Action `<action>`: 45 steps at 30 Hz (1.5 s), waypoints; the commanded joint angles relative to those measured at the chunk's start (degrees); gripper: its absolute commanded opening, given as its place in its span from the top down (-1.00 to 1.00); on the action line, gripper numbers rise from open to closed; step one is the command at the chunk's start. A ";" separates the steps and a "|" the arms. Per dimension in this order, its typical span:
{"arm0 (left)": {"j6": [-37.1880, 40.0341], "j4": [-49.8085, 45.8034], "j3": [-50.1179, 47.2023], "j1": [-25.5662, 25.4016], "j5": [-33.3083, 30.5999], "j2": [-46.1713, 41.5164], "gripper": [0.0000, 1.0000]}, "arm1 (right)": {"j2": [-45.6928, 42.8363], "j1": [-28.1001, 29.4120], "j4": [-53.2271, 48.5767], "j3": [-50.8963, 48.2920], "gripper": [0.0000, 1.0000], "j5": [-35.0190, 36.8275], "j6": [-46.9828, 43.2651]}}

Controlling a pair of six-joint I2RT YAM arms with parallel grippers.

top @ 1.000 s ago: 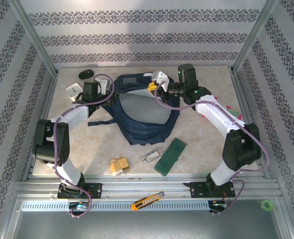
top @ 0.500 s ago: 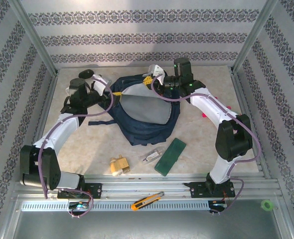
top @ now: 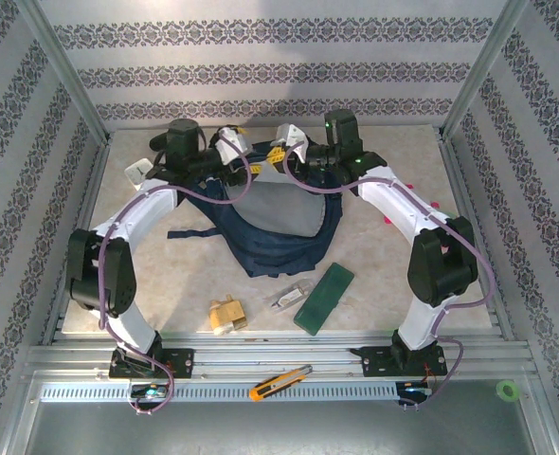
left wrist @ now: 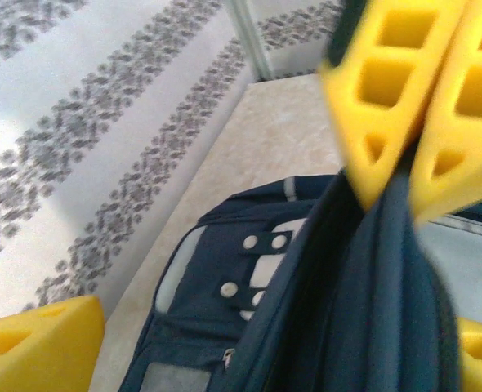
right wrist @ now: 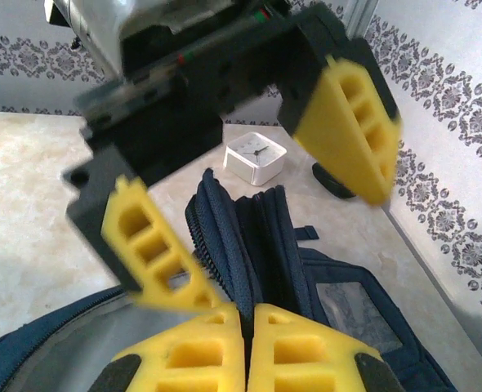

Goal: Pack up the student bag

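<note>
Fabric this soft will sag, so take the student bag [top: 279, 248], at the back of the table [top: 166, 275], by its zipper rim [right wrist: 225, 220]. Your right gripper [right wrist: 246, 314] is pinched tight on that rim. Your left gripper [right wrist: 290, 245] straddles it with jaws spread.

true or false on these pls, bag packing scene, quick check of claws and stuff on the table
1. The right claw is shut on the zipper rim of the student bag. True.
2. The left claw is clamped on the bag. False: its jaws stand wide open by the rim, holding nothing.
3. The green case is inside the bag. False: it lies on the table, on the near side of the bag.
4. A small white clock stands on the table to the left of the bag. True.
5. The utility knife lies beside the clock. False: it rests on the front rail, between the arm bases.
</note>
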 commanded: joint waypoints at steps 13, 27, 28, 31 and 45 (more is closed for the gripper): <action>-10.19 6.83 -1.82 -2.59 -14.00 0.38 1.00 | -17.22 -1.60 -12.66 -6.03 -0.20 21.59 37.65; -20.37 17.36 -11.13 -2.55 -20.88 -3.43 1.00 | -49.96 15.47 -49.90 -35.41 -0.48 48.37 92.85; -20.42 17.23 -11.13 -2.61 -20.84 -3.66 1.00 | -50.56 16.88 -49.58 -37.02 -0.49 48.63 95.78; -20.38 16.79 -11.19 -2.60 -20.43 -4.46 1.00 | -47.87 19.54 -48.13 -40.61 -0.59 46.67 99.69; -20.96 19.67 -13.31 -2.61 -20.80 -5.46 1.00 | -28.05 23.16 -34.68 -42.91 -0.85 46.12 101.45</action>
